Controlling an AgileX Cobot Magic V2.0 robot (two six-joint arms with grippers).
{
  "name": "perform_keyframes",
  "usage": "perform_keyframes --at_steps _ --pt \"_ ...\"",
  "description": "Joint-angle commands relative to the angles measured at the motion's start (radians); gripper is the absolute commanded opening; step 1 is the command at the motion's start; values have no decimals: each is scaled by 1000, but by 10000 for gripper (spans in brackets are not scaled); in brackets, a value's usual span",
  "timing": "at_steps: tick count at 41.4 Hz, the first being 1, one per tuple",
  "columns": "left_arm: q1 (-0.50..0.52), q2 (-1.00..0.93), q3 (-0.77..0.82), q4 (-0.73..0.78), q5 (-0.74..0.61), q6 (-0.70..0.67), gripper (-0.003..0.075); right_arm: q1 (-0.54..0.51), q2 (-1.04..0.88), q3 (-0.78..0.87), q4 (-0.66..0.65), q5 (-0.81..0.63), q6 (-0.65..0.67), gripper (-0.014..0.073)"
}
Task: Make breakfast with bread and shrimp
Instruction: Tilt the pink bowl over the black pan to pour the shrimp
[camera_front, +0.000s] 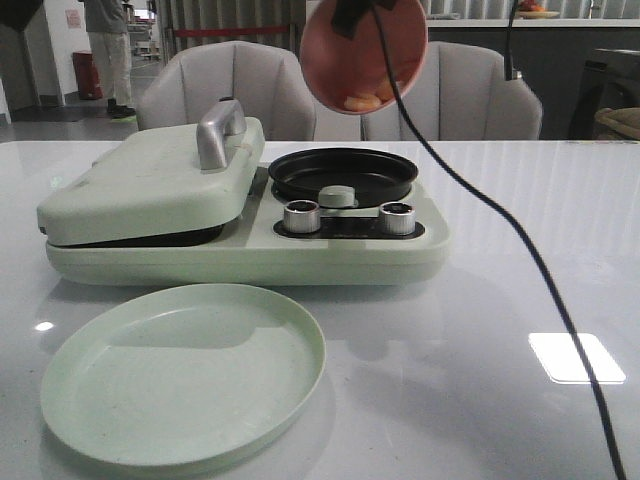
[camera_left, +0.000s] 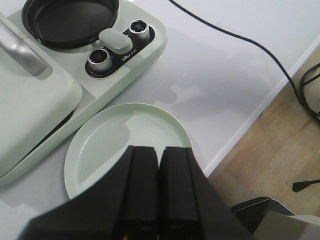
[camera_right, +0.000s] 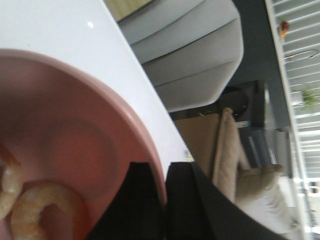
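A pink plate hangs tilted steeply in the air above the round black pan of the breakfast maker. My right gripper is shut on the rim of the pink plate. Two curled shrimp lie at the plate's low edge, and the shrimp show as orange in the front view. My left gripper is shut with nothing in it, hovering over the near edge of an empty pale green plate. The bread is out of view.
The pale green breakfast maker has its left lid down, with a metal handle and two knobs. The green plate sits in front of it. A black cable crosses the table on the right. Chairs stand behind.
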Motion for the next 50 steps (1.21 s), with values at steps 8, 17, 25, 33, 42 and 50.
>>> perform_keyframes --at_steps 8,17,25,33,42,50 --pt "1 -5 -27 -6 -71 -10 104 56 23 -53 -421 61 16 79" --pt "1 -5 -27 -6 -71 -10 104 98 34 -53 -583 104 51 79" --pt "1 -5 -27 -6 -71 -10 104 106 34 -53 -698 139 85 79" --pt "1 -5 -27 -6 -71 -10 104 106 34 -53 -735 160 100 79" --pt "1 -5 -27 -6 -71 -10 104 106 34 -53 -734 161 101 79" --pt "1 -5 -27 -6 -71 -10 104 106 34 -53 -689 165 124 79"
